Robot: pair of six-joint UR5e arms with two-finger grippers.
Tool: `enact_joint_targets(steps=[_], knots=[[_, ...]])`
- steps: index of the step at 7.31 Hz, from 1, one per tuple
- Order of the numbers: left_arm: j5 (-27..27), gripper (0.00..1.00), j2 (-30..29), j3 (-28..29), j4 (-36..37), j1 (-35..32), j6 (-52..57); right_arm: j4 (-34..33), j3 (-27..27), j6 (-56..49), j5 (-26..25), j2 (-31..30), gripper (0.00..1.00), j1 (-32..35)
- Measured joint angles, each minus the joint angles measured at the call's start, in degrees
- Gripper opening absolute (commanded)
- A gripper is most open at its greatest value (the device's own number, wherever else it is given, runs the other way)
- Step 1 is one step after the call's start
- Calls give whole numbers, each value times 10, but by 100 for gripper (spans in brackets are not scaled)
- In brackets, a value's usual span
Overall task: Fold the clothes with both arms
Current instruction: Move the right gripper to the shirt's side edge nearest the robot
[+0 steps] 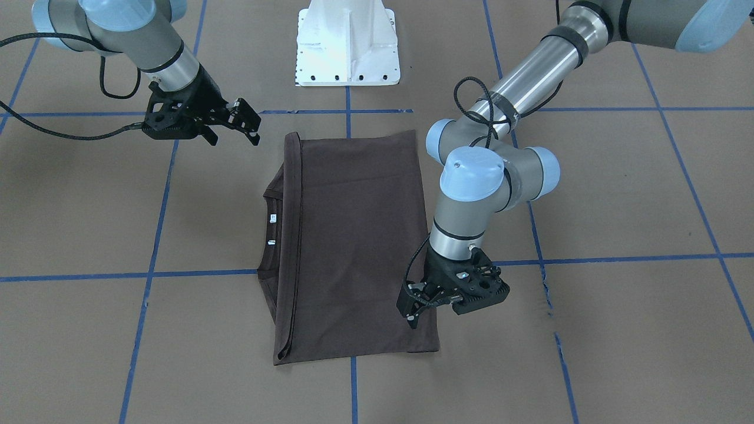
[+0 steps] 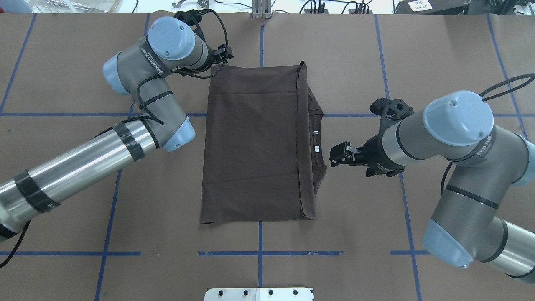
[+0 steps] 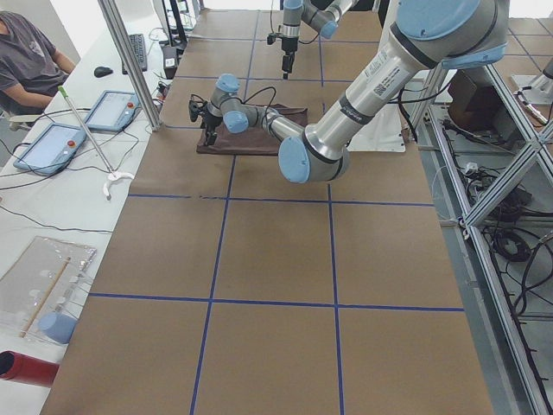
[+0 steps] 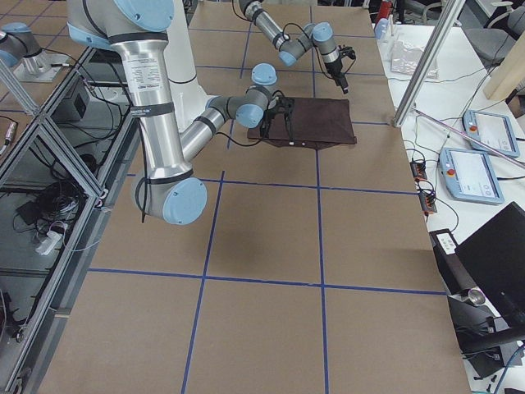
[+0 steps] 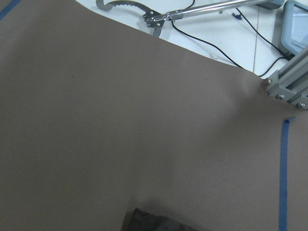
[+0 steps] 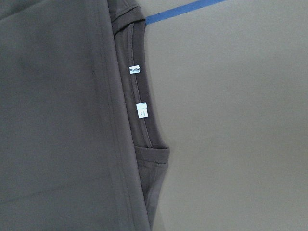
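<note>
Overhead exterior: thin, limp, light T-shirt (image 2: 250, 142) folded flat at table (image 2: 376, 230) centre, likely best pinched at corners; right gripper (image 2: 334, 156) spread at its 3 o'clock beside collar (image 2: 317, 138), left gripper (image 1: 414, 315) at 11 o'clock corner, opening unreadable.

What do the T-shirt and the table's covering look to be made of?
T-shirt: thin, smooth fabric, likely knit, matte dark brown; it lies flat in soft folds, with a stitched collar. Table covering: probably brown paper or card, matte, with blue tape lines stuck on; which one is unclear.

Smooth matt cloth T-shirt (image 2: 255, 142)
</note>
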Motion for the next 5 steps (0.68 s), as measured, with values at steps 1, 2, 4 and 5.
enact_joint_targets(steps=[1, 2, 4, 5], knots=[[-20, 100, 28, -61, 41, 1, 19, -45, -18, -23, -18, 35, 100, -10], [-46, 100, 45, -105, 74, 2, 28, -68, -46, -40, -40, 67, 100, -25], [-81, 100, 78, -176, 97, 14, 32, -83, -117, -52, -65, 123, 100, -49], [-86, 100, 97, -205, 100, 19, 32, -102, -138, -53, -70, 141, 100, -61]])
